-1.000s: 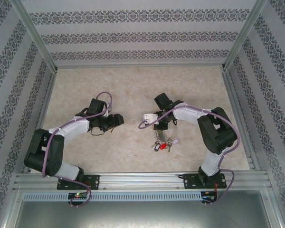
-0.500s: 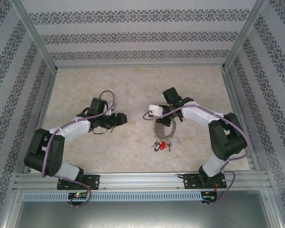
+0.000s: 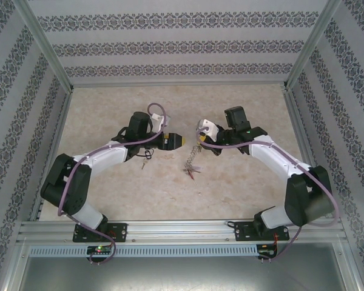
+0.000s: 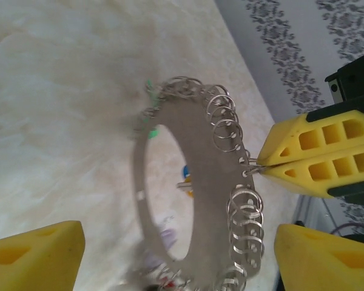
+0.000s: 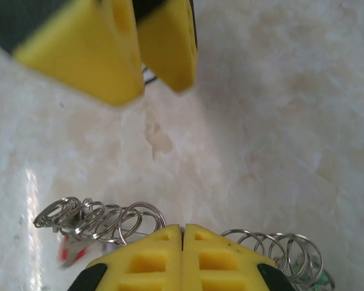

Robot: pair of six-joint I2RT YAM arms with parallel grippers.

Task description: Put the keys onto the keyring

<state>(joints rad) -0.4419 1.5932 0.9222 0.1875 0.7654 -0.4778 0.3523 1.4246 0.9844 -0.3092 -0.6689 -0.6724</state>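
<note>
Table (image 3: 109,200): your work surface, one pale beige top with a marbled pattern. Lying on it: one small key (image 3: 145,158) with a dark loop, left of the middle. The keyring (image 3: 192,162) hangs over the middle; whether its lowest tags touch, you cannot tell.

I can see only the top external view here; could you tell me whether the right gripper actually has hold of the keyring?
Observer: Yes. In the left wrist view the right gripper is shut on the outer edge of the keyring.
Operator: Thank you. Is the left gripper touching it as well?
Observer: Not that I can see. Its fingers stand wide apart, one on either side of the ring.
Operator: And what is strung on the ring near the grip?
Observer: The right wrist view shows rows of small wire rings on both sides of the closed fingers.
</note>
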